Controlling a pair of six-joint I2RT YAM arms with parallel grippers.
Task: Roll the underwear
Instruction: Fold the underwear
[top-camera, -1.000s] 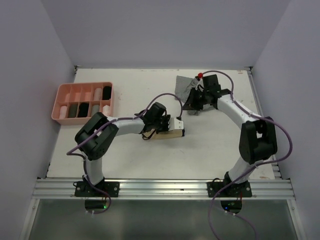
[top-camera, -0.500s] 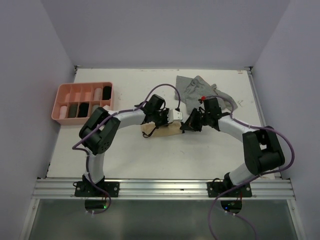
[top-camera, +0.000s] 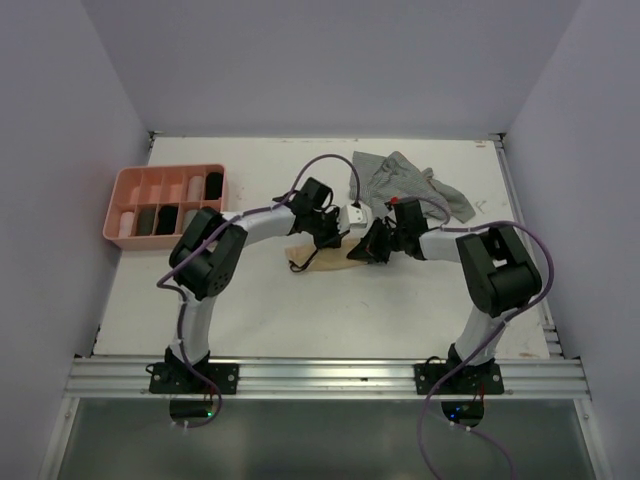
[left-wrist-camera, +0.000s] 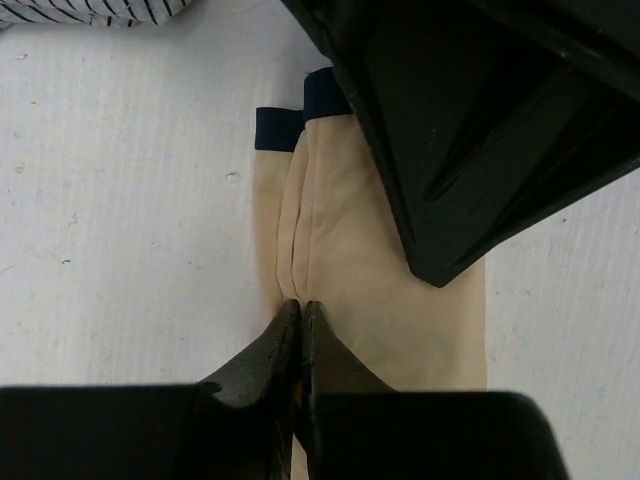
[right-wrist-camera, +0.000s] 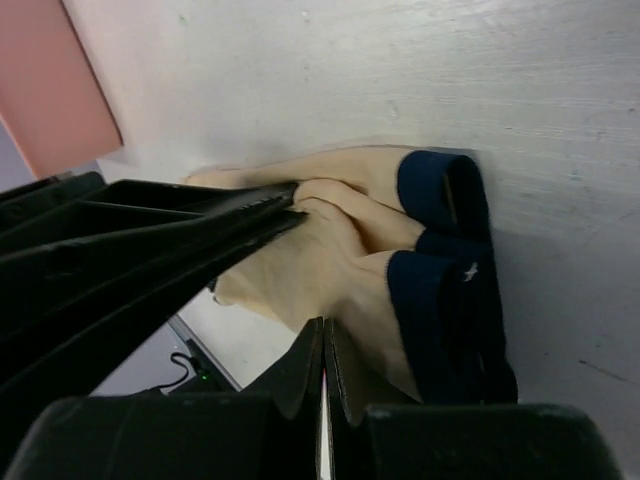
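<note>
We look down on a white table (top-camera: 250, 310) boxed in by plain pale walls (top-camera: 330, 60) at the far edge and on both sides, with a metal rail (top-camera: 330, 375) running along its near edge. At the left edge, towards the far corner, sits a pink tray (top-camera: 165, 169); its compartments hold dark and light rolls of fabric (top-camera: 148, 220). Near the far right corner the grey striped underwear (top-camera: 400, 180) lies in a loose, crumpled heap, a darker grey piece trailing from its right side.

The beige underwear (left-wrist-camera: 350, 290), edged with a dark band, lies flat around the middle of the table, and both arms bend inwards to meet over it. The left gripper (left-wrist-camera: 300, 310) has its fingers pressed together, and the creases in the beige cloth run straight into the tips, so we read it as nipping a fold of that garment. The right gripper (right-wrist-camera: 322, 330) comes in from the other side, its fingers likewise drawn tight together with no gap between them. Its tips rest on the beige cloth just beside the dark band, where the fabric bunches into folds. Whether any cloth is caught between those fingers we cannot tell. The two grippers are close beside each other above the garment
</note>
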